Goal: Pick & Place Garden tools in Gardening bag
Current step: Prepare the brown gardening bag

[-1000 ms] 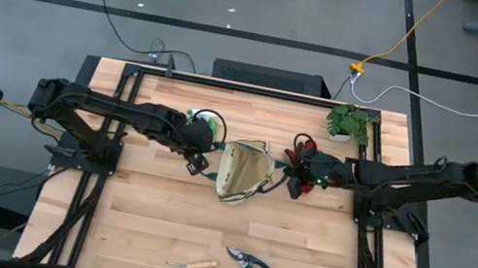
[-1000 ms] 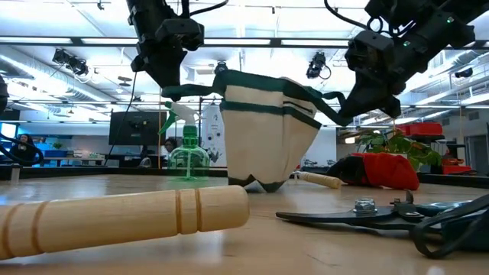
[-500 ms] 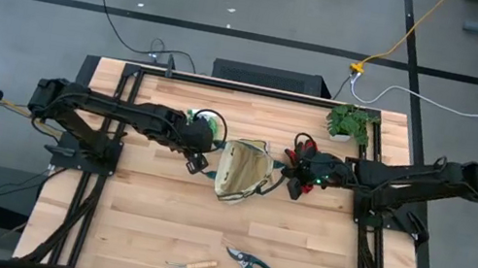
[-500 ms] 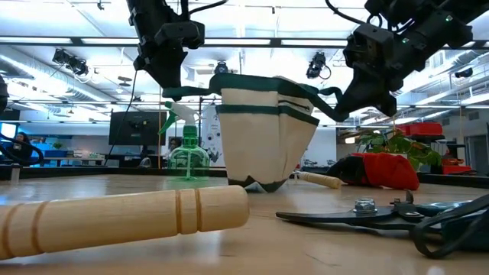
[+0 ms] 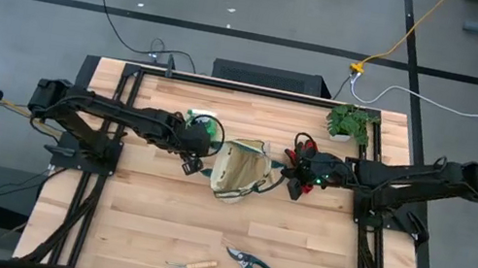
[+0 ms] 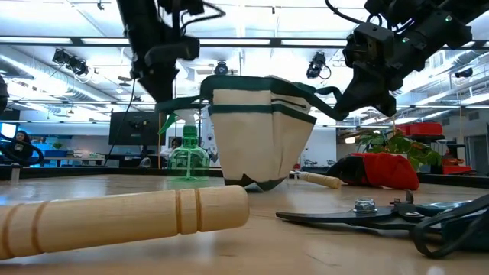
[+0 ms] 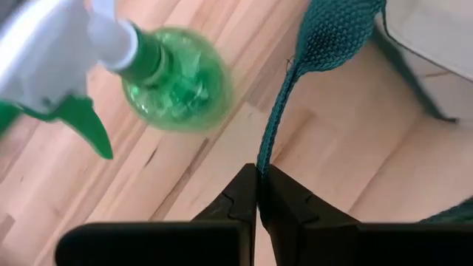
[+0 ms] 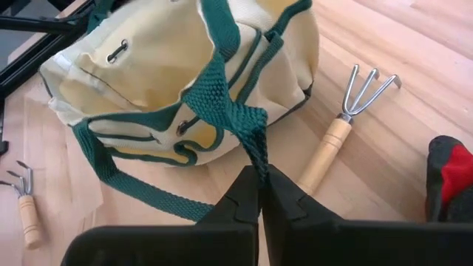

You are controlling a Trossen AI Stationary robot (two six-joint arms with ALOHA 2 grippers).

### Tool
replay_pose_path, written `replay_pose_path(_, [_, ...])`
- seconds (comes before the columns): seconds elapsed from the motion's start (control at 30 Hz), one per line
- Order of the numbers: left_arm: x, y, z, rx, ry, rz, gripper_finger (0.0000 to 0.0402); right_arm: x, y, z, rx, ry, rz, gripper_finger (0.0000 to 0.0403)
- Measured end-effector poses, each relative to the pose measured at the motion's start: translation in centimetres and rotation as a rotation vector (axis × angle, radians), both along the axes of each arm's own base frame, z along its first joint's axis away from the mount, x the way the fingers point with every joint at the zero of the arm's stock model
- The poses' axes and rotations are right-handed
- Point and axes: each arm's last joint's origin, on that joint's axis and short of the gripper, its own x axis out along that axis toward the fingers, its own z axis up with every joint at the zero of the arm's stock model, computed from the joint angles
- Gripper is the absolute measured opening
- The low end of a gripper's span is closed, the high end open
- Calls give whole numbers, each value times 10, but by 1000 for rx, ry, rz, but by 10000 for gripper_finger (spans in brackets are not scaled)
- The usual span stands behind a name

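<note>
At centre frame the gardening bag [image 5: 239,171] is sliding leftward as the left gripper [image 5: 194,162], jaws pinching its green strap [image 7: 277,133], pulls away from the right gripper [image 5: 293,185], likewise pinching a strap, spreading the mouth for tools.

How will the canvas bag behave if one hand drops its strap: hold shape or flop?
Likely flops: the gardening bag is soft canvas, its walls creased between the left hand and right hand. Its strap is woven webbing, probably limp. It seems light and may tip sideways.
</note>
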Motion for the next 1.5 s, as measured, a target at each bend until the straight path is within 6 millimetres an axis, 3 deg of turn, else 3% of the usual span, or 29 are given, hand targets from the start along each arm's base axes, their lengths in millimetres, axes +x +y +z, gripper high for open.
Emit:
replay_pose_path(0.43, [9, 3, 0, 126, -74, -43, 27, 3, 0, -5, 4, 21, -4, 0])
replay_pose_path(1.23, [11, 4, 2, 152, -102, -21, 35, 14, 2, -13, 22, 19, 50, 27])
replay_pose_path(1.5, [11, 4, 2, 163, -95, -34, 35, 14, 2, -13, 17, 22, 52, 73])
